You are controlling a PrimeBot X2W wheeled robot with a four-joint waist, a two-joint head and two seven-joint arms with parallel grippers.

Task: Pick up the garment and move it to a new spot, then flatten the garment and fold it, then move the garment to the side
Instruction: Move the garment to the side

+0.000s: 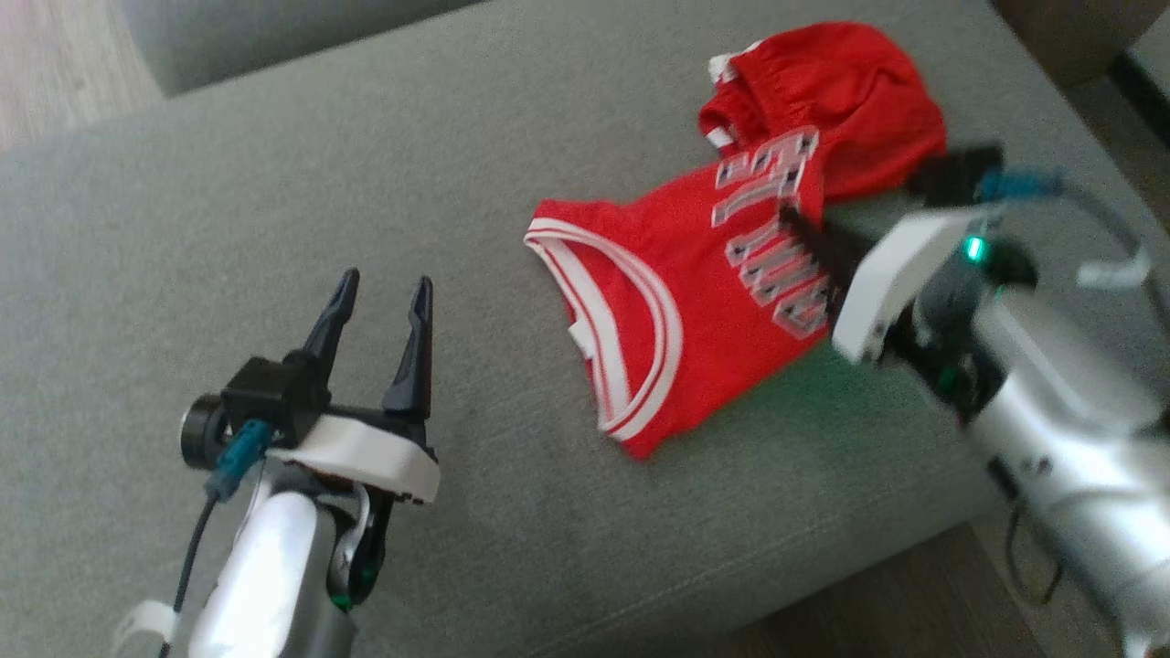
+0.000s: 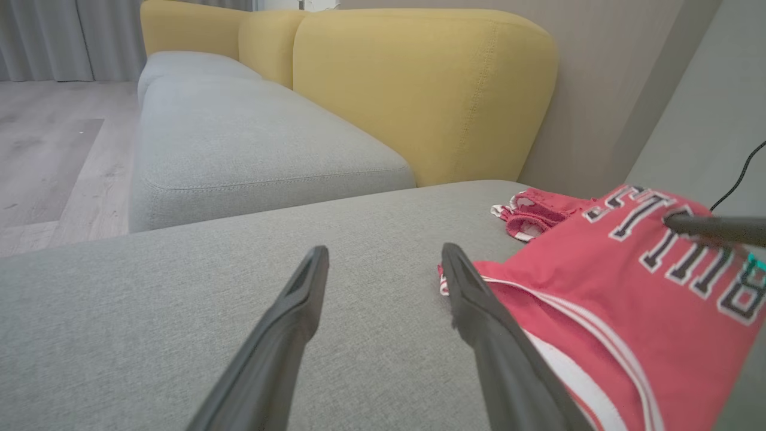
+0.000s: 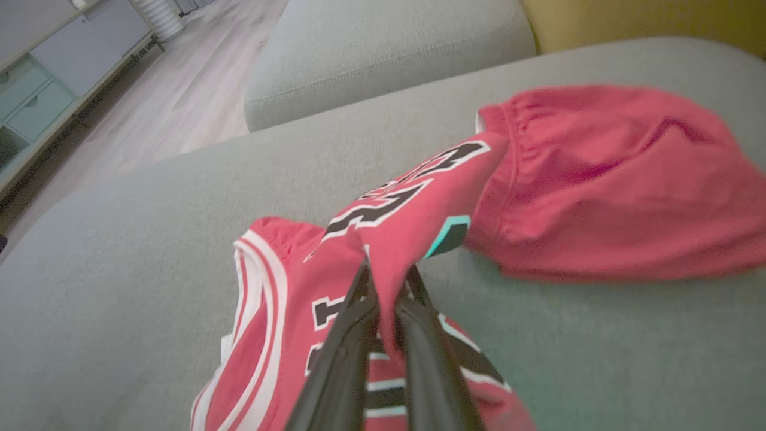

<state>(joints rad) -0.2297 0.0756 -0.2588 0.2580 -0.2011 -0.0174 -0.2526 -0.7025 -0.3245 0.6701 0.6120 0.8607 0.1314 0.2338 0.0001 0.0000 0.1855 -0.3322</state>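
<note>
R fingers (image 3: 346, 335) closed, pinching a fold of the red jersey (image 1: 695, 302), mid-right of head frame. Jersey lies crumpled on grey sofa seat (image 1: 366, 183), upper right. L fingers (image 1: 413, 347) spread wide & empty, lower left, clear of cloth.

- On your red jersey (image 2: 592, 278), the left wrist view lets you read dark, white-edged block letters (image 2: 682, 269) as "BULL", running from the near right toward the far side; the rest is unclear.
- In the head and right wrist views, that print is too blurred or creased to read.
</note>
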